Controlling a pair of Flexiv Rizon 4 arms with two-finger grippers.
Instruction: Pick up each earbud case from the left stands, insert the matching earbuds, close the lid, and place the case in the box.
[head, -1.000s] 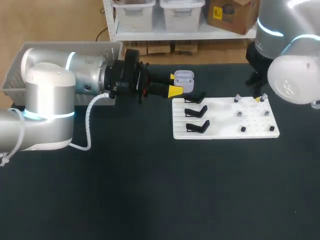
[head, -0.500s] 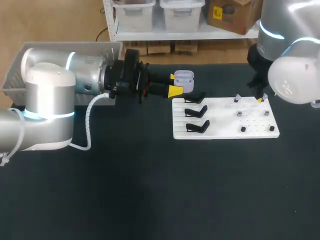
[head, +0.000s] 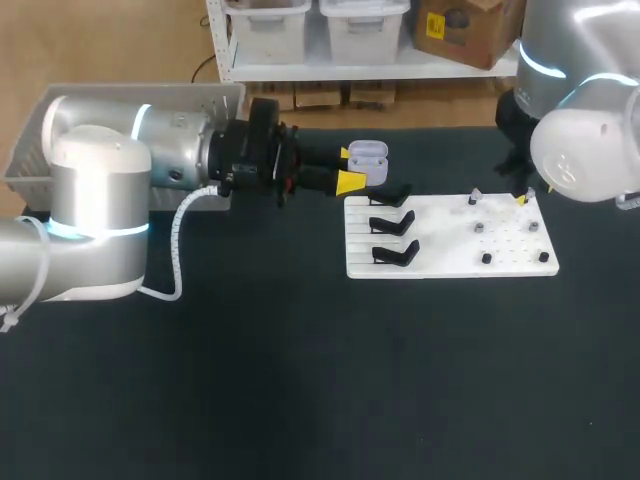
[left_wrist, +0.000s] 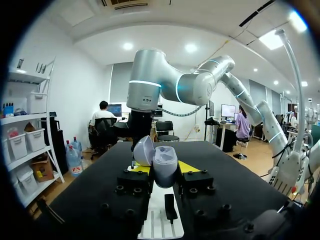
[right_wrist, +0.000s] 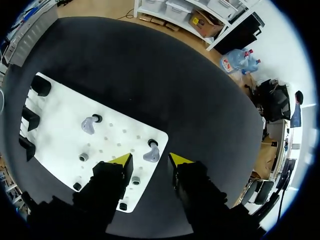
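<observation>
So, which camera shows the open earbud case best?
The left wrist view: the earbud case sits large, lid open, held in the left claw. The head view shows it only small; the right wrist view does not show it.

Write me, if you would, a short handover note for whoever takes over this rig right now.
Left gripper: shut on the earbud case, lid open, held off the table by the far left corner of the white board.
Right gripper: open, holding nothing, over an earbud at the board's far right corner.
A second earbud sits further along the board. The three black stands are empty.
Done: case picked up.
Left: seat both earbuds, close the lid, place the case in the grey box at the table's far left.
</observation>
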